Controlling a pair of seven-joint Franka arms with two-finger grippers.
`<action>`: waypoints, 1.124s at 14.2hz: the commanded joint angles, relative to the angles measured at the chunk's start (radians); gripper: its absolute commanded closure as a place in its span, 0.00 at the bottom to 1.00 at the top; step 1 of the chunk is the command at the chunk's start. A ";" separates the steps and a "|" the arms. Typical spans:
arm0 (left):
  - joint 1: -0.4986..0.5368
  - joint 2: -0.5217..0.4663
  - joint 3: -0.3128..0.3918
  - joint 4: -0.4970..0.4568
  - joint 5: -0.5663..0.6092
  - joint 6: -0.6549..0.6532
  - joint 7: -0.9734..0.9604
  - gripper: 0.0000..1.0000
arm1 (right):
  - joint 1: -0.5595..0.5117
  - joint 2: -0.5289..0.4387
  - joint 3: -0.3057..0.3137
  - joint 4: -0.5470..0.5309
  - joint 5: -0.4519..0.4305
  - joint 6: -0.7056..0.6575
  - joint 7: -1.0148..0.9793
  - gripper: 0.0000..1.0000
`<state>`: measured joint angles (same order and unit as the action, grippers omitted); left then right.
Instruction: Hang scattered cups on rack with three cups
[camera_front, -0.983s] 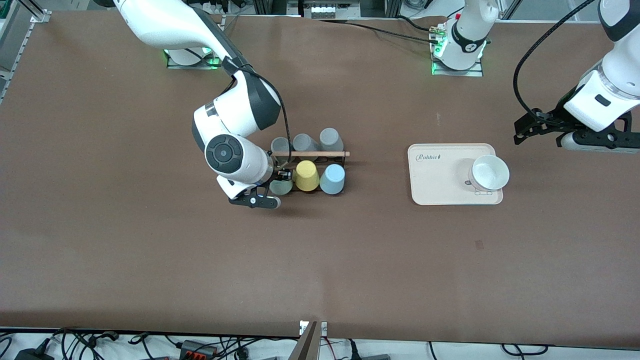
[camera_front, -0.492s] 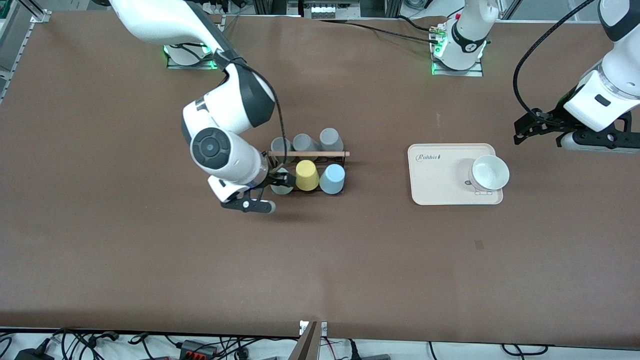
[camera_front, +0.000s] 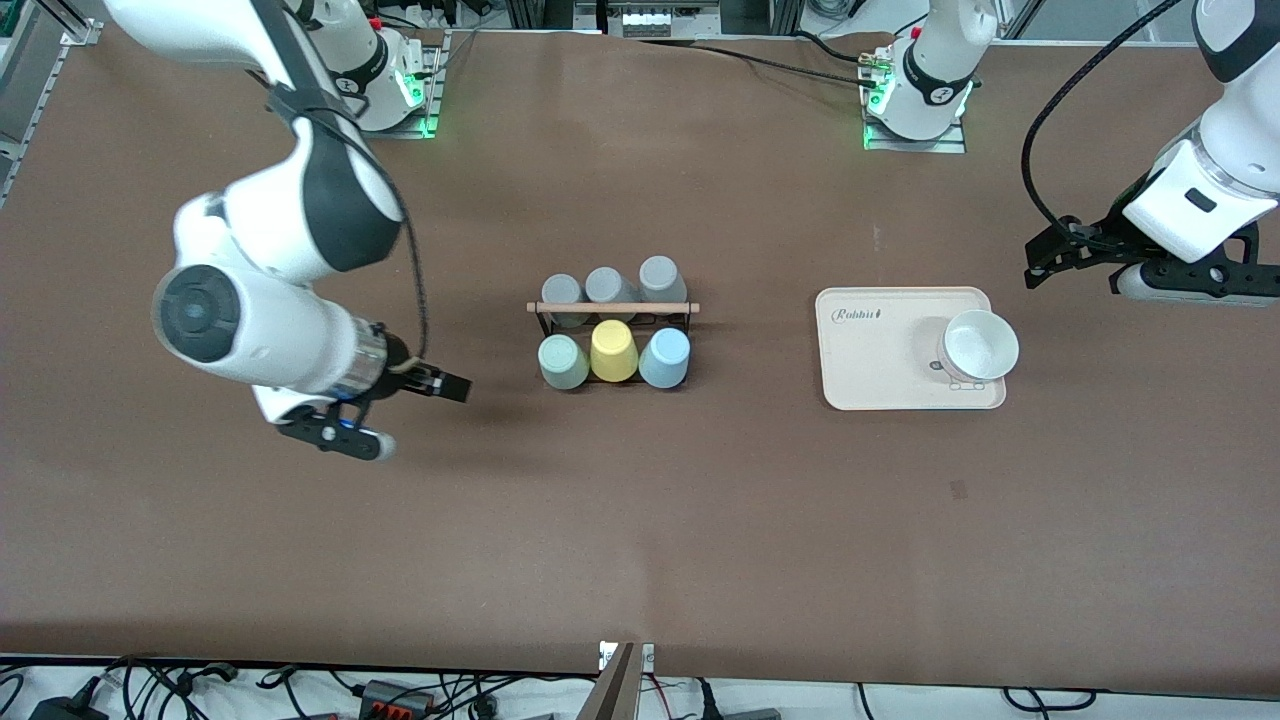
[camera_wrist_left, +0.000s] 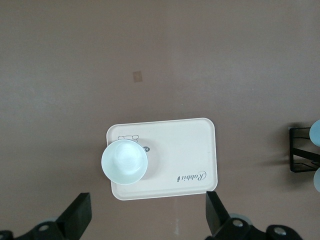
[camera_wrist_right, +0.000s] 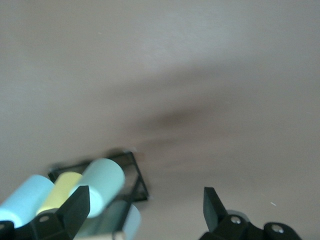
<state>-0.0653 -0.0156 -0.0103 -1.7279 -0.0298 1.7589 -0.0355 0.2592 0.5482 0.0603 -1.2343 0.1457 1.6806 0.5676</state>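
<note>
The right gripper (camera_front: 440, 384), fingers wide and empty, hangs over bare table. On the rack (camera_front: 613, 308), the mint-green cup (camera_front: 563, 362) and light blue cup (camera_front: 664, 358) sit inverted over pegs (so they stay put). The left gripper (camera_wrist_left: 148, 216) waits wide above the beige tray (camera_front: 870, 360).

table (camera_front: 700, 520): brown | on it: rack (camera_front: 612, 309), beige tray (camera_front: 880, 360)

Three cameras: one high overview, two riding on the wrists.
The front camera is looking steeply down across the table (camera_front: 700, 560), taking in everything. The left wrist camera is facing straight down from well above the tray (camera_wrist_left: 190, 150), catching the rack (camera_wrist_left: 300, 155) at its frame's right edge. The right wrist camera is viewing the rack (camera_wrist_right: 132, 175) obliquely, lower left.
</note>
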 joint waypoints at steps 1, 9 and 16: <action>-0.001 0.000 -0.003 0.018 0.007 -0.021 0.005 0.00 | -0.032 -0.060 -0.006 -0.027 -0.026 -0.073 -0.064 0.00; 0.001 -0.001 -0.003 0.018 0.007 -0.021 0.005 0.00 | -0.184 -0.267 0.009 -0.157 -0.071 -0.147 -0.215 0.00; 0.001 -0.001 -0.003 0.018 0.007 -0.021 0.005 0.00 | -0.278 -0.508 0.052 -0.450 -0.084 -0.029 -0.353 0.00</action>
<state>-0.0654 -0.0157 -0.0113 -1.7270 -0.0298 1.7584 -0.0355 -0.0054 0.1215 0.0823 -1.5754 0.0871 1.6042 0.2388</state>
